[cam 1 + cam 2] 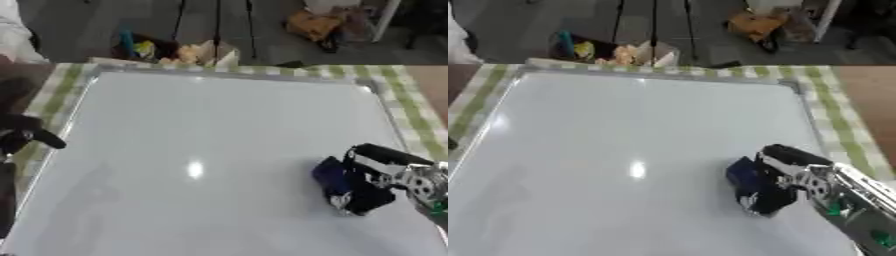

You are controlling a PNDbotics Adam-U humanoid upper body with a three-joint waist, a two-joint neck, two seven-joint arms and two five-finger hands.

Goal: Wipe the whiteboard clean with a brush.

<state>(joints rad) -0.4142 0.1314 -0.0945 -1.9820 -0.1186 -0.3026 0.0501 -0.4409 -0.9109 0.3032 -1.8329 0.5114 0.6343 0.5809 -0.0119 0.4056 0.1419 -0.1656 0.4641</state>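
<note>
The large white rectangular whiteboard (201, 150) with its thin silver frame lay flat on a green-and-white checked tablecloth (407, 107) and filled most of both views. Its surface looked blank: no writing or marks showed anywhere on it, only a bright glare spot near the middle and some faint grey shading toward the lower left that was probably reflection, not ink, though the soft picture left that uncertain. The black-and-silver right hand (802, 175) came in from the lower right and had its fingers curled round the dark blue and black brush (754, 187), which rested against the board in its lower right part, near the right frame. The left hand (26, 135) showed only as a dark shape at the left edge of the left eye view, off the board, and whether its fingers were spread or clenched could not be told. Judged from this, the wiping seemed nearly or wholly done, with at most a last pass over the shaded lower left corner remaining.
</note>
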